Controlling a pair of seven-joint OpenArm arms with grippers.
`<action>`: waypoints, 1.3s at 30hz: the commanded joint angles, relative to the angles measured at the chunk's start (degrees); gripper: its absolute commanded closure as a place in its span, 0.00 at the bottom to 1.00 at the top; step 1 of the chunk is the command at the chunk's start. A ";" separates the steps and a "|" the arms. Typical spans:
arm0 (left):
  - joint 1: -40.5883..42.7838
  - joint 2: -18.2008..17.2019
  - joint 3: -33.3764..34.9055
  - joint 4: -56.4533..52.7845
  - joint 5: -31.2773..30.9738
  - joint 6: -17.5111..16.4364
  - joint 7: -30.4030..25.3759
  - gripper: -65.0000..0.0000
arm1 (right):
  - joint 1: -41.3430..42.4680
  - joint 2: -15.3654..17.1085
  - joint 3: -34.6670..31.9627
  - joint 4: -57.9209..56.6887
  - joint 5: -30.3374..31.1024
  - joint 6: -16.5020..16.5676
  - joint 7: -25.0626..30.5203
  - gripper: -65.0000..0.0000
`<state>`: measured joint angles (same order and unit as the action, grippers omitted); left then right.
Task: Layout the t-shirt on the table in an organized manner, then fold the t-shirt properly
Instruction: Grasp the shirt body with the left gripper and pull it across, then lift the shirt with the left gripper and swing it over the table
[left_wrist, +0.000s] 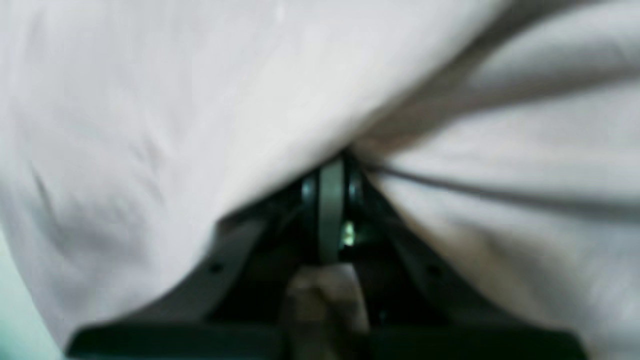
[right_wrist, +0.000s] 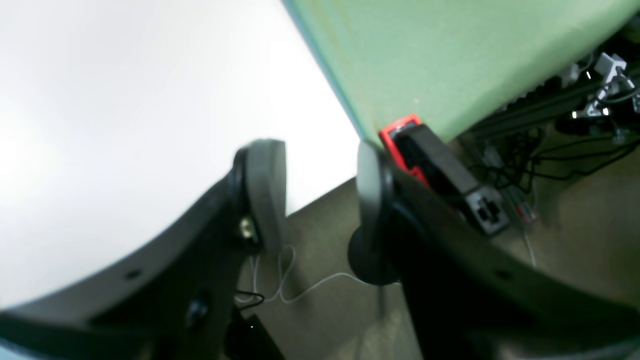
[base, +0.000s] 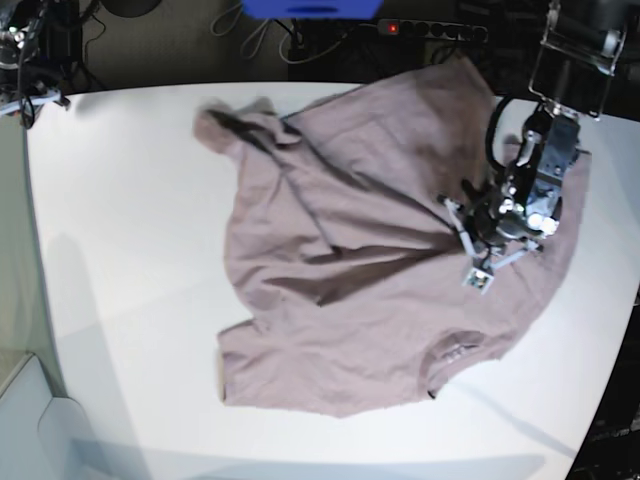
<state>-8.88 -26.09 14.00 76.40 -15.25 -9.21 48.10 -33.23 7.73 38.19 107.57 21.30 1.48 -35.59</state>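
Dusty pink cotton, the t-shirt (base: 370, 250) lies rumpled across the white worktop (base: 130, 250), not yet flat. The left gripper (left_wrist: 331, 175) is clamped shut on a pinch of its fabric, likely to tug out creases. The right gripper (right_wrist: 320, 195) hangs half open and empty beyond the worktop's edge.
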 joint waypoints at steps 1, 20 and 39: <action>-0.83 -1.21 -0.94 -0.05 1.05 0.38 2.50 1.00 | -0.22 0.76 0.44 0.87 -0.16 -0.29 1.26 0.63; 5.24 4.68 -6.75 26.94 -11.26 -6.48 17.79 1.00 | 1.80 3.13 -6.41 3.77 0.11 -0.20 1.26 0.64; 12.62 -4.64 0.64 17.97 -0.36 -6.57 16.21 1.00 | 18.68 5.24 -22.33 5.79 -0.07 -0.20 -2.60 1.00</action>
<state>4.23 -30.15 14.81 94.87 -17.43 -16.23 63.37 -14.90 12.36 15.46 112.46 21.41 1.41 -40.05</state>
